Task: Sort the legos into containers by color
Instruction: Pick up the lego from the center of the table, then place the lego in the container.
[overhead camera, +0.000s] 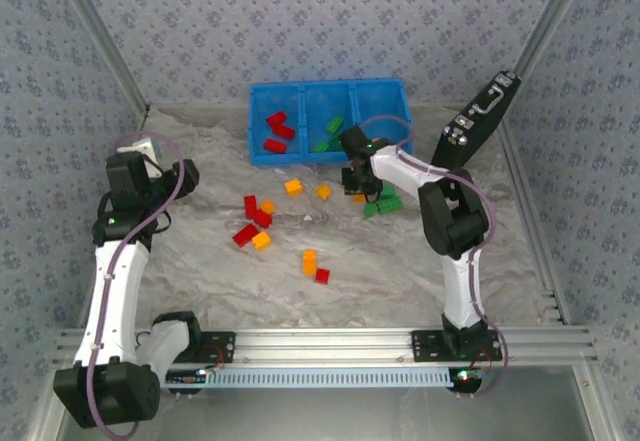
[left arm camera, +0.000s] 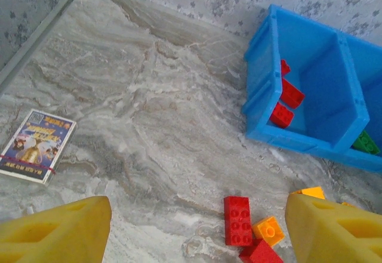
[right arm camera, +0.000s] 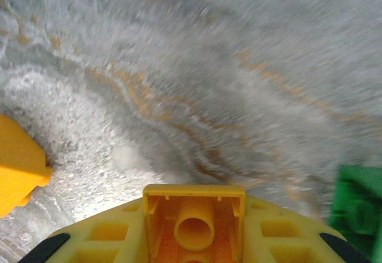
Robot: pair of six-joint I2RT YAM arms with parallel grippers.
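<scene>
The blue three-compartment bin (overhead camera: 330, 89) stands at the back; red legos (overhead camera: 278, 129) lie in its left compartment and green ones (overhead camera: 331, 129) in the middle. My right gripper (overhead camera: 355, 176) hovers just in front of the bin, shut on an orange-yellow lego (right arm camera: 194, 224) whose hollow underside faces the wrist camera. Green legos (overhead camera: 382, 203) lie beside it, and another orange-yellow lego (right arm camera: 18, 167) lies on the table at the left of the right wrist view. Red and orange-yellow legos (overhead camera: 258, 219) are scattered mid-table. My left gripper (left arm camera: 191, 239) is open above the left side of the table, away from the legos (left arm camera: 237, 220).
A small printed card (left arm camera: 36, 146) lies at the left near the wall. A black case (overhead camera: 478, 121) leans against the right wall. The patterned walls and metal frame close in the marble table (overhead camera: 200, 261).
</scene>
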